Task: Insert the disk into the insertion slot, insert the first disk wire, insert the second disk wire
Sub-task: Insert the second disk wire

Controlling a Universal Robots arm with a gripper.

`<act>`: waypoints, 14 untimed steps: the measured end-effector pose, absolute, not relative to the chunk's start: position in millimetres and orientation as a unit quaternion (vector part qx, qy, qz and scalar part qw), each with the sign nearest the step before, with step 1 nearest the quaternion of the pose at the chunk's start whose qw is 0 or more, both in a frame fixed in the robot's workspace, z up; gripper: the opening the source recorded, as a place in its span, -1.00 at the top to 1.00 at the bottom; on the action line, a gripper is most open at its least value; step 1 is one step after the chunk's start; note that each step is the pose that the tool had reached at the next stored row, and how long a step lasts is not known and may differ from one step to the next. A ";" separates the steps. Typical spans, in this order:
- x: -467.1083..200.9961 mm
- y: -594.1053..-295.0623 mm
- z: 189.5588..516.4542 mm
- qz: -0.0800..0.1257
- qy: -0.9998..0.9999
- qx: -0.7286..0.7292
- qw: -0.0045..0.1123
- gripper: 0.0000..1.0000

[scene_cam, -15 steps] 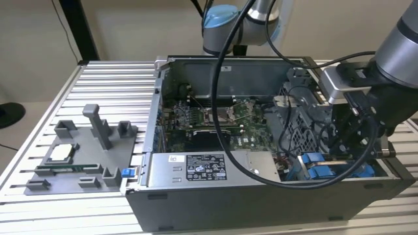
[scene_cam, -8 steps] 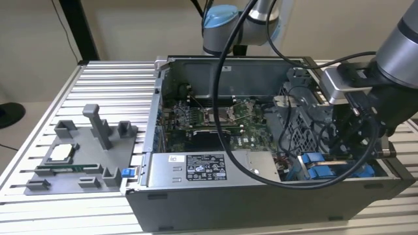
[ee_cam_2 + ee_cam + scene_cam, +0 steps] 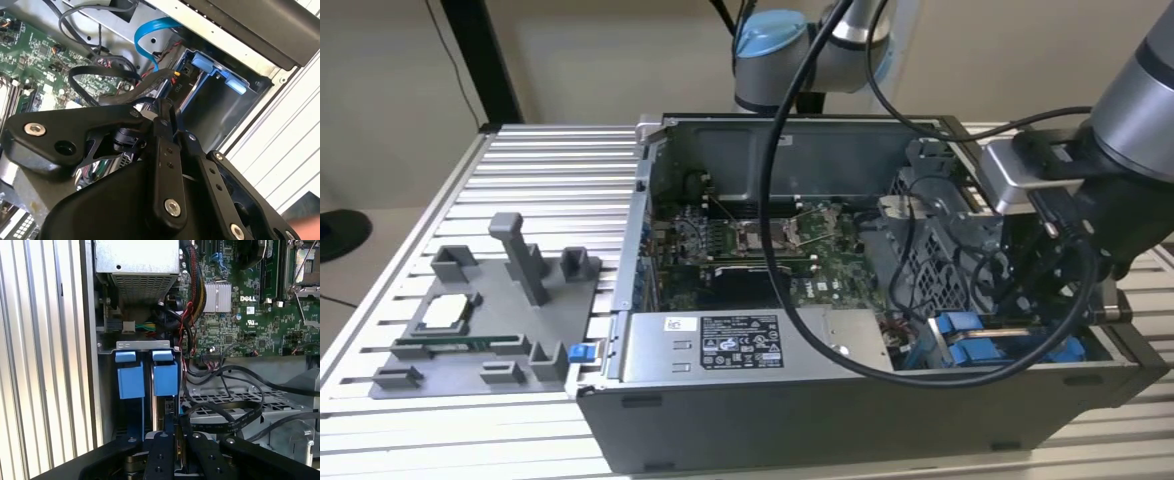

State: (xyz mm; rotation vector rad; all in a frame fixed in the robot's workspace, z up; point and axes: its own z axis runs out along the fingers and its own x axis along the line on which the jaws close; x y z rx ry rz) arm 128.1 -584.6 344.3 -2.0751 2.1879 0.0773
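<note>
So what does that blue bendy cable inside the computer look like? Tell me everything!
The blue cable is a flat, smooth ribbon, bright blue and plastic-looking. In the second wrist view it bends in a loop near the top of the open computer case, then drops down among black wires. It hangs beside the blue-tabbed drive bay and above the gripper. Its lower end goes behind the black wires, so where it plugs in is hidden. It looks loose, not pulled tight.
</note>
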 end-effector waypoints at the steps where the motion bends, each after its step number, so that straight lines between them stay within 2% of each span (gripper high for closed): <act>1: 128.2 -584.6 343.9 0.026 0.724 -0.687 0.063 1.00; 14: 129.0 -585.4 340.2 0.026 0.724 -0.687 0.063 1.00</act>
